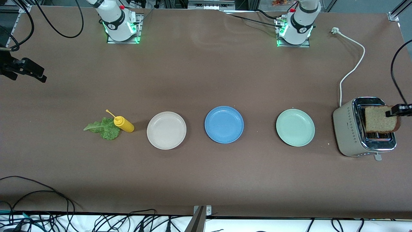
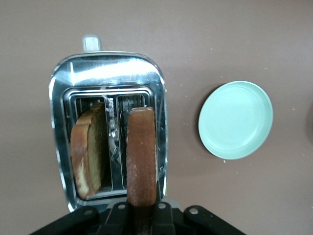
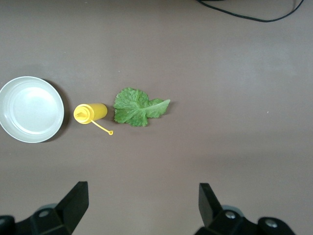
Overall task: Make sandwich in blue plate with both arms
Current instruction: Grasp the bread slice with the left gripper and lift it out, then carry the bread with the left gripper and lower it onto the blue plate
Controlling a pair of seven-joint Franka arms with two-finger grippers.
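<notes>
Barely begun: round medium-blue plate [image 1: 224, 124] bare, left end effector [image 1: 398, 110] clenched on brown wholemeal bread slice [image 1: 379, 119] over silver toaster [image 1: 352, 129], right end effector [image 3: 142, 205] released above ruffled green lettuce leaf [image 3: 137, 106].

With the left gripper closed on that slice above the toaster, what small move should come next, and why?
Probably lift straight up a little more. The left gripper is shut on a brown wholemeal bread slice whose lower edge sits just over the slot of the beige and chrome toaster. Clearing it first lets the slice travel to the empty round blue plate. The right gripper hangs open over the ruffled green lettuce leaf.
</notes>
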